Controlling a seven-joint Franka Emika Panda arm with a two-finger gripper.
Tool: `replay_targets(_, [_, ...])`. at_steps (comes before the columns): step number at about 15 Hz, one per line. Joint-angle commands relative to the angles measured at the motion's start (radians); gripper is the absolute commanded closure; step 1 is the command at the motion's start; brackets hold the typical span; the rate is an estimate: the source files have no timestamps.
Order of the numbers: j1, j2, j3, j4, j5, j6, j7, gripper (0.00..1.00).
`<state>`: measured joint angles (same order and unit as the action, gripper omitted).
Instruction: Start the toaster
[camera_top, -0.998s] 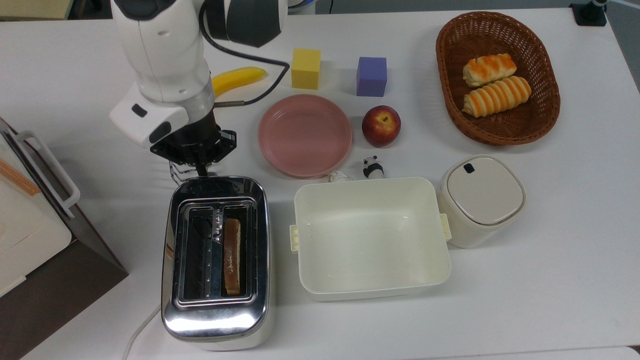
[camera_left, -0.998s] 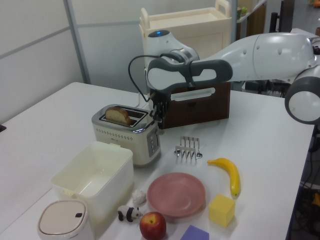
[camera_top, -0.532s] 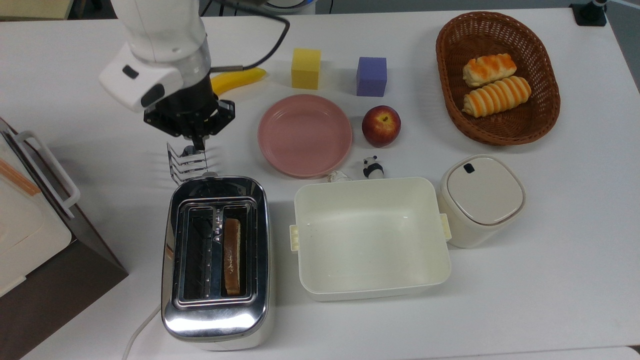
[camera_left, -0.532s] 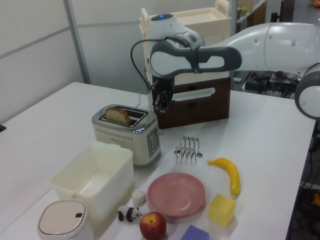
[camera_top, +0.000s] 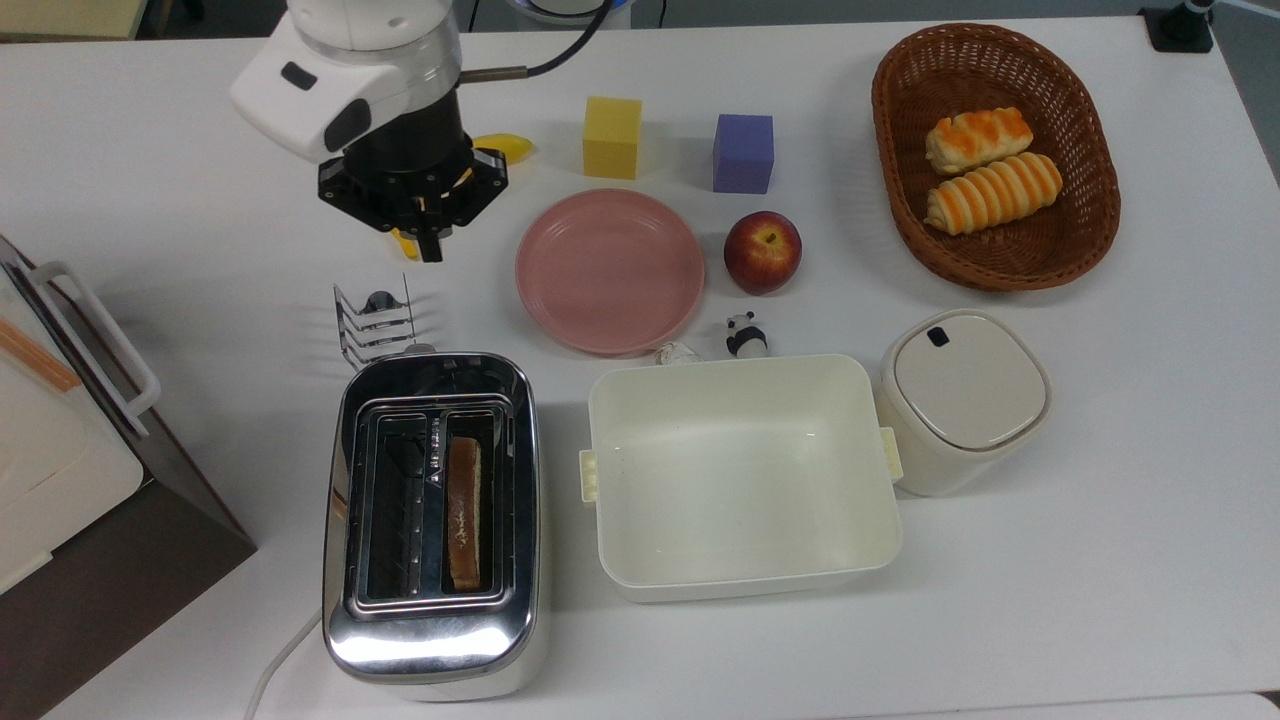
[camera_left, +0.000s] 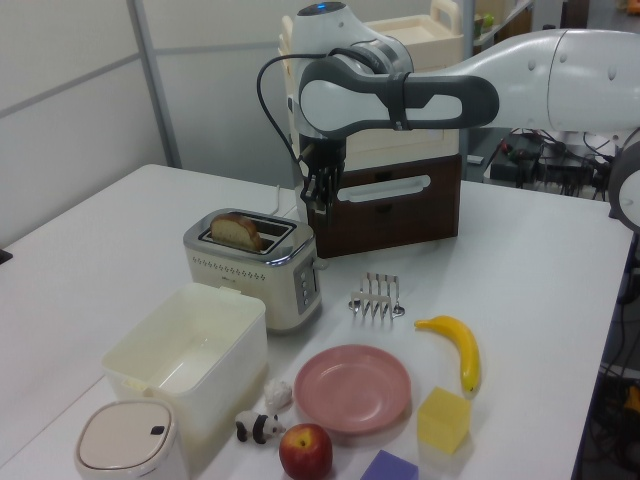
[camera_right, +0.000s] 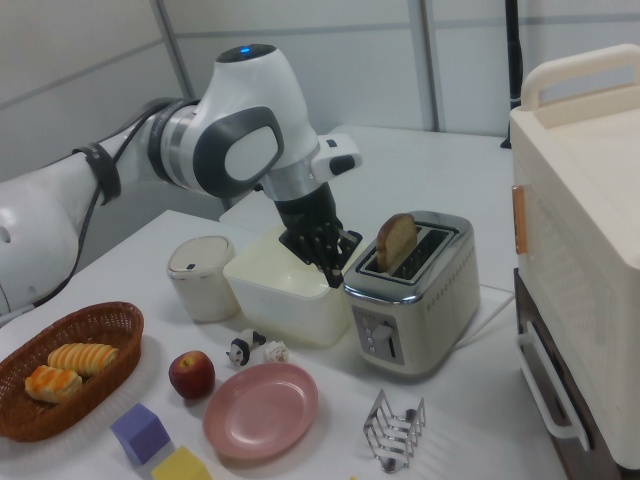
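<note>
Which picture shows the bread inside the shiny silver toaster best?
The right view: the bread slice stands up from the shiny chrome toaster, its flat face showing. The left view shows the slice smaller, at an angle. The top view shows just its thin crust edge in one slot.

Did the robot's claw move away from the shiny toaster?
Yes. In the top view the gripper has pulled back from the toaster, past the wire rack, toward the banana; in the left view it has risen higher.
</note>
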<state>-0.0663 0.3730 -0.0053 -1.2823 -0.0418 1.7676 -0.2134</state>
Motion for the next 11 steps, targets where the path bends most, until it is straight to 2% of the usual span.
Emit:
replay_targets(1, [0.031,-0.049,-0.010,-0.029,0.002,-0.039,0.014,1.00])
replay_targets(11, [0.060,-0.083,-0.010,-0.029,0.002,-0.069,0.040,1.00])
